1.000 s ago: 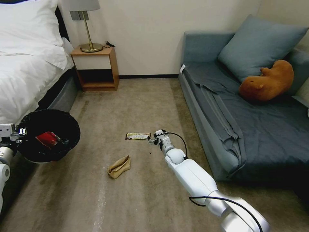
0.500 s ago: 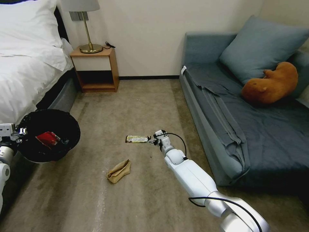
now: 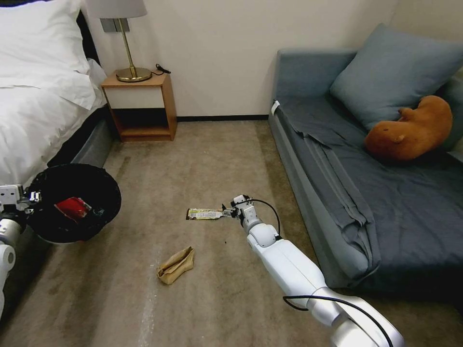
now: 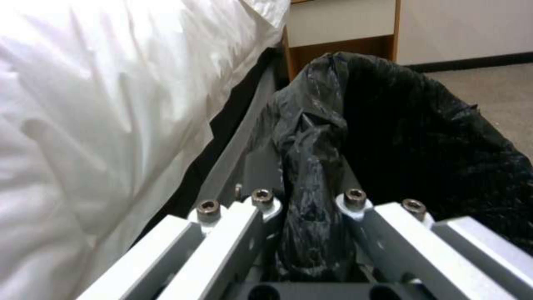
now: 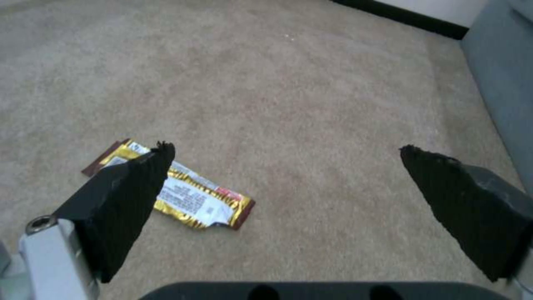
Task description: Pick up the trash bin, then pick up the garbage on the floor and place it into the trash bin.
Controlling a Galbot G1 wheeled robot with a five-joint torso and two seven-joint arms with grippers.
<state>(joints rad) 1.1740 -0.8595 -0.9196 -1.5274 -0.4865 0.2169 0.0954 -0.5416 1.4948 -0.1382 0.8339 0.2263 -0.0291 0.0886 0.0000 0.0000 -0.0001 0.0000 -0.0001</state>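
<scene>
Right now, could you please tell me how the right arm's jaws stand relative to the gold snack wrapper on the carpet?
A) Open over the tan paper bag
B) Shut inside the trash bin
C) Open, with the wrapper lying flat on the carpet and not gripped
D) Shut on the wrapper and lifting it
C: the right gripper has its jaws spread wide, and the gold snack wrapper lies flat on the carpet, ungripped.

One low round trash bin lined with crinkly black plastic (image 3: 72, 202). Inside, one crumpled red-and-white wrapper (image 3: 72, 207). On the beige carpet, one flat dark-and-gold snack wrapper (image 3: 205, 214) and one crumpled tan paper bag (image 3: 176, 265). Two grippers: left gripper (image 3: 30, 197), right gripper (image 3: 226, 212).
</scene>
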